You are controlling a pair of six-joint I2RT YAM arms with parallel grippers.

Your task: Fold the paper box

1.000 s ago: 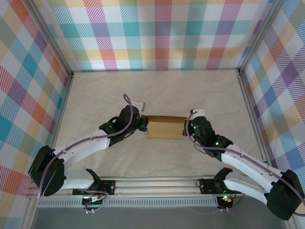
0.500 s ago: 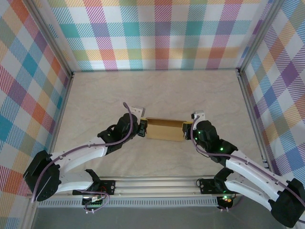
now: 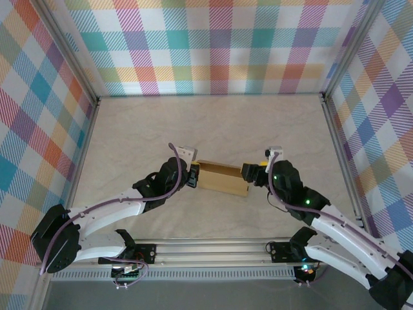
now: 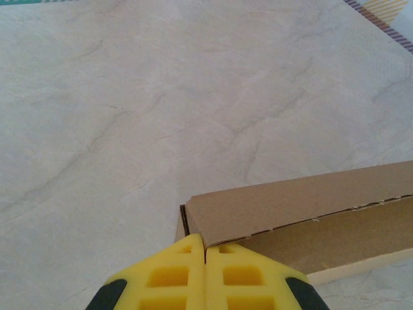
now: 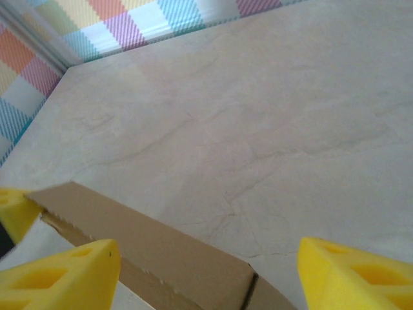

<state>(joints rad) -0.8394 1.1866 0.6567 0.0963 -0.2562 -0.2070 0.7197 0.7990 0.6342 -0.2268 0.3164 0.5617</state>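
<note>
A plain brown corrugated cardboard paper box, shallow, rectangular and open at the top, lies flat on the pale marbled tabletop. It sits close to the tabletop's centre and a little toward its near edge, with its long side running left to right and slightly skewed, the right end sitting a touch nearer. The left gripper hangs low over the tabletop just left of centre, at the box's left end. In the left wrist view its yellow foam fingers are clenched with the pads pressed flat together, and their tips meet the corner of the box where the top flap joins the front wall. Whether any cardboard is pinched between them cannot be told. The right gripper is over the tabletop just right of centre, at the box's right end. It is released, its two yellow fingers spread wide on either side of that end of the box and grasping nothing. Plaid-patterned walls in many colours stand around the tabletop on its far, left and right sides.
</note>
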